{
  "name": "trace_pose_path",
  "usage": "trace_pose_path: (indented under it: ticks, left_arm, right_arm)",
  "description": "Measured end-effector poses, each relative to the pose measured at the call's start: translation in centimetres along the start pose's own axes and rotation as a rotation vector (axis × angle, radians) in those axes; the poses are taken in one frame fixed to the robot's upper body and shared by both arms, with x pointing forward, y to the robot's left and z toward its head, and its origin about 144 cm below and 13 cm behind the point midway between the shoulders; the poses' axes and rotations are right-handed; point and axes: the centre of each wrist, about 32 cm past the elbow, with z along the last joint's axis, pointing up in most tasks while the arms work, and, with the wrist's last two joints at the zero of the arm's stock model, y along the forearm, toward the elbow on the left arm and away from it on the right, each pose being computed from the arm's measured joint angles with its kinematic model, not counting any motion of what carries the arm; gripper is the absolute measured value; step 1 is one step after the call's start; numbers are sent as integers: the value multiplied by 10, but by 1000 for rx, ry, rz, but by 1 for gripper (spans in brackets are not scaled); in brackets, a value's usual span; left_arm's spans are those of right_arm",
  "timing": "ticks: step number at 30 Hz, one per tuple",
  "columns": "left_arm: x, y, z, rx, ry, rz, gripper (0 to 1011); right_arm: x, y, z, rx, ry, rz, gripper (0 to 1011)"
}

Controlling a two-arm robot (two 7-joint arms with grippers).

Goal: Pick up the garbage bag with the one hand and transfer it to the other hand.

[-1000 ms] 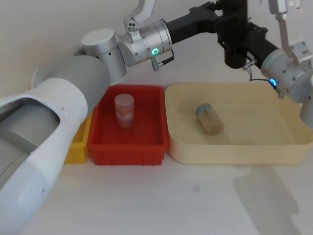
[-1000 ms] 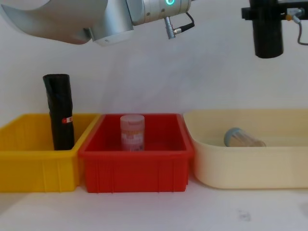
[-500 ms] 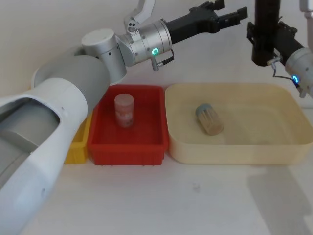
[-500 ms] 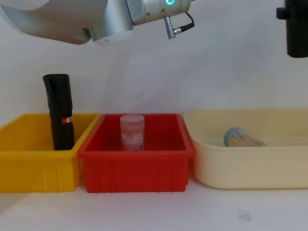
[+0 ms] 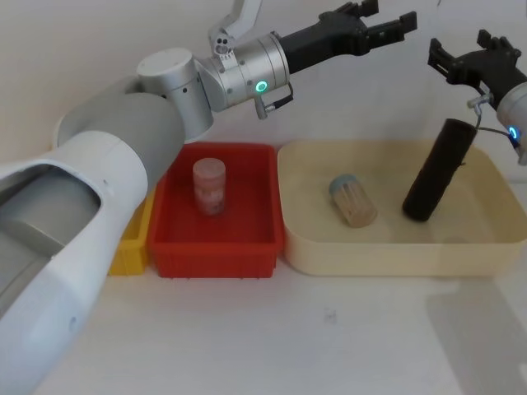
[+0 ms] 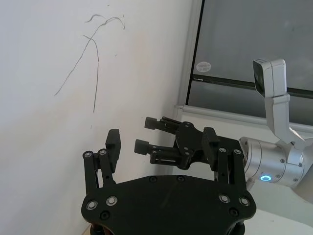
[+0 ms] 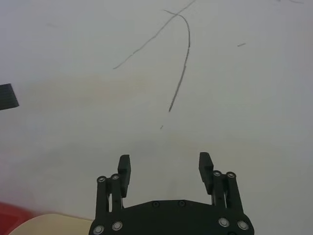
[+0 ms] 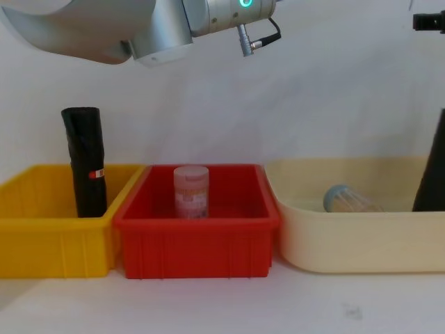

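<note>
Left gripper (image 5: 387,22) spread, empty, high far center; right gripper (image 5: 478,62) spread, empty, far right; garbage bag (image 5: 435,171) tilted in cream bin (image 5: 306,239), right of a blue-grey-lidded jar (image 5: 352,200). Chest view: garbage bag at right edge (image 8: 432,174).

White table (image 5: 329,346) with yellow bin (image 8: 42,236), red bin (image 5: 216,240) and cream tub (image 5: 387,251) side by side.

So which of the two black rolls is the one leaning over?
The smooth plain garbage bag in the cream tub, tilted toward its far right side. The other black roll, with a red-and-white label, stands upright in the yellow bin.
</note>
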Motion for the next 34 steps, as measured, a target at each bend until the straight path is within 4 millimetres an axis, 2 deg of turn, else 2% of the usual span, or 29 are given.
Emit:
trace_pose_path:
  ticks: [7, 34]
  left_arm:
    - [0, 0, 0, 0, 0, 0, 1002]
    - [0, 0, 0, 0, 0, 0, 1002]
  right_arm:
    - [3, 0, -1, -2, 4, -10, 1001]
    - [6, -1, -2, -5, 9, -22, 1001]
